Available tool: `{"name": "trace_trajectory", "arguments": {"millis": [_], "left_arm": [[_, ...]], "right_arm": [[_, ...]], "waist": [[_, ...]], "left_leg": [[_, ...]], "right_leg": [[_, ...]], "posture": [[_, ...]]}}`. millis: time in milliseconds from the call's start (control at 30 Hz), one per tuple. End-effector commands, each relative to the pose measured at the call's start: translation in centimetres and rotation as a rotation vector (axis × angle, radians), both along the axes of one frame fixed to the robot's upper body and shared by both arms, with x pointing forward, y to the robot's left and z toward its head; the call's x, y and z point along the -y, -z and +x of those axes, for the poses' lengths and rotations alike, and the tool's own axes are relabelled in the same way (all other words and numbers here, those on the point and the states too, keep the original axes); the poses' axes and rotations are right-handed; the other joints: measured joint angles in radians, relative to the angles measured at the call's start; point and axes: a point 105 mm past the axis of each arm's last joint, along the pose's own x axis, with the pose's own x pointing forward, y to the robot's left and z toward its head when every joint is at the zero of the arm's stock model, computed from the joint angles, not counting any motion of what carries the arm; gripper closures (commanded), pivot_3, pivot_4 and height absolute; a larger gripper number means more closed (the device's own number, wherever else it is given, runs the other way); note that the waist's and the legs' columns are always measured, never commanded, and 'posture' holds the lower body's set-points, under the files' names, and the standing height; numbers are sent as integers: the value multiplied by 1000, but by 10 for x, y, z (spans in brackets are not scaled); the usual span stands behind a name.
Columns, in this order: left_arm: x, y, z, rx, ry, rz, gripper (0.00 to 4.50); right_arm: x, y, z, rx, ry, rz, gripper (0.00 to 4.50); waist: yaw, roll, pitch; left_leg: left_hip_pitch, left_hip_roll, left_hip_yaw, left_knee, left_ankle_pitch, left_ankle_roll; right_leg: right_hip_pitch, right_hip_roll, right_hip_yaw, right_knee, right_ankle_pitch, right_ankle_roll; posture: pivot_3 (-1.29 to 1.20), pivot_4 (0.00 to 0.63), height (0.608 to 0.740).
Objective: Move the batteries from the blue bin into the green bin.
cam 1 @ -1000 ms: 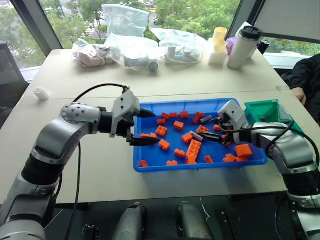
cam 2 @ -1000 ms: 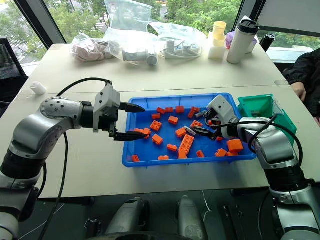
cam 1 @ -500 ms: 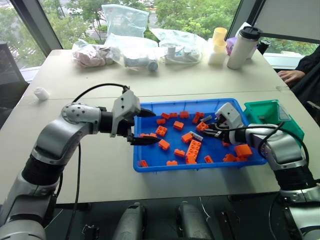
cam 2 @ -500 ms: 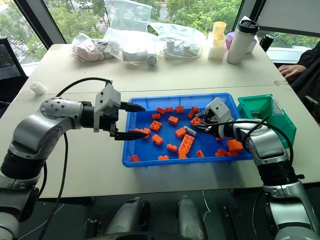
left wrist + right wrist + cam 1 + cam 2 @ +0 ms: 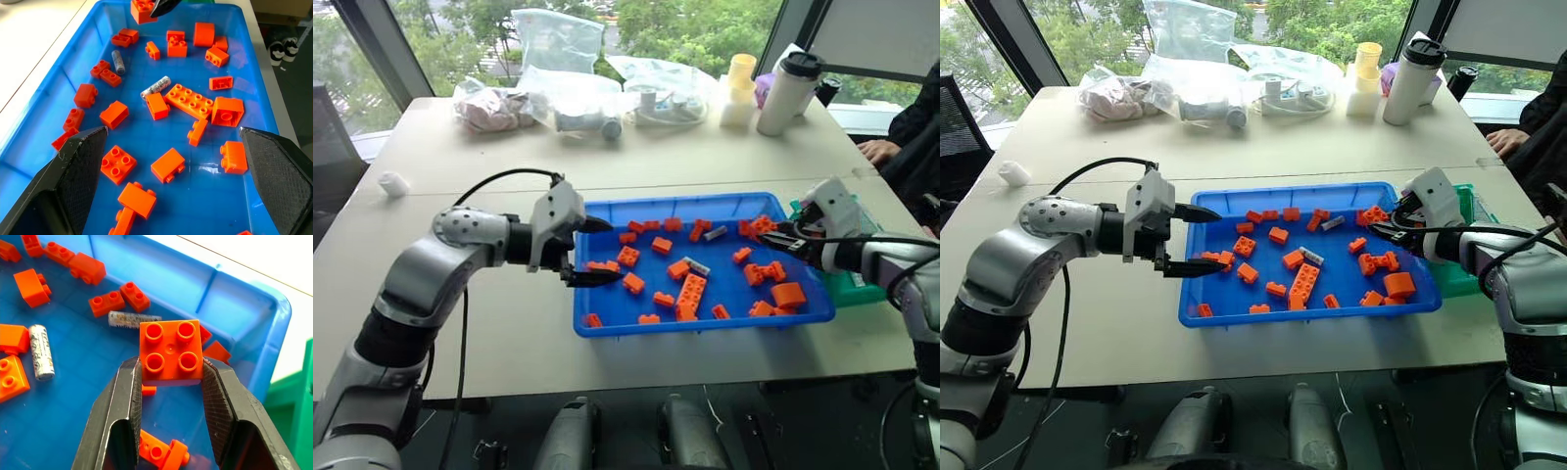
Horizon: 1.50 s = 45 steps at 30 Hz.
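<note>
right claw (image 5: 171,374) is clamped on an orange brick (image 5: 170,351), not a battery. risk: the brick ends up in the green bin (image 5: 1465,211), just beside it, so wrong item sorted. two batteries (image 5: 155,86) lie in the blue bin (image 5: 607,328) mid-tray w/ bricks crowding them, one touching, so a clean pinch looks tricky. left claw (image 5: 590,251) hangs wide open, empty, over the tray's left rim. bags, cups & a flask sit at the counter's (image 5: 470,333) far side, a person's hand at the right edge.

Table (image 5: 705,166) with blue bin (image 5: 607,318), bags (image 5: 578,98)
</note>
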Motion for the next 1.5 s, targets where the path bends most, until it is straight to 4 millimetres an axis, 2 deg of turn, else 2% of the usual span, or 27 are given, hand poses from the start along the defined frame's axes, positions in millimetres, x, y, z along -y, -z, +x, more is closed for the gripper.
{"name": "trace_trajectory", "arguments": {"millis": [33,100,133,233,367,500,667,867,1233,1333,1500], "left_arm": [[4,-11,0,53,22,-14,0],[5,-13,1,56,27,-14,0],[4,-13,2,56,28,-15,0],[4,-13,2,57,29,-12,0],[5,-13,2,59,30,-12,0],[3,-15,1,64,17,-12,0],[0,-13,-1,60,-2,-4,0],[-2,-13,-1,66,-18,6,0],[-2,-13,0,74,-20,16,0],[-1,-13,1,75,-17,15,0],[-1,-13,1,76,-15,13,0]], "right_arm": [[-6,-9,-3,49,-29,-40,2008],[-7,-13,-1,71,-27,-52,882],[-9,-16,0,84,-31,-48,454],[-35,-20,-2,99,-147,-11,454],[-70,-1,-10,34,-315,-1,454],[-83,13,-7,9,-372,-25,454],[-87,25,2,-14,-379,-38,454],[-90,26,10,-41,-349,47,454],[-78,55,10,-130,-283,-29,454],[-80,58,10,-132,-287,-39,1257],[-89,59,10,-131,-328,-74,3762]], "waist": [[-1,0,0],[0,0,0],[1,0,0],[2,0,0],[2,0,0],[3,0,0],[3,0,0],[3,0,0],[3,0,0],[3,0,0],[3,0,0]], "left_leg": [[0,0,0,0,0,0],[0,0,0,0,0,0],[0,0,0,0,0,0],[0,0,0,0,0,0],[0,0,0,0,0,0],[0,0,0,0,0,0],[0,0,0,0,0,0],[0,0,0,0,0,0],[0,0,0,0,0,0],[0,0,0,0,0,0],[0,0,0,0,0,0]], "right_leg": [[0,0,0,0,0,0],[0,0,0,0,0,0],[0,0,0,0,0,0],[0,0,0,0,0,0],[0,1,0,0,0,0],[0,0,0,0,0,0],[0,0,0,0,0,0],[0,0,0,0,0,0],[0,0,0,0,0,0],[0,0,0,0,0,0],[0,0,0,0,0,0]], "posture": [[0,150,740],[0,150,740],[0,150,740],[0,150,740],[0,150,740],[0,150,740],[0,150,740],[0,150,740],[0,150,740],[0,150,740],[0,150,740]]}}
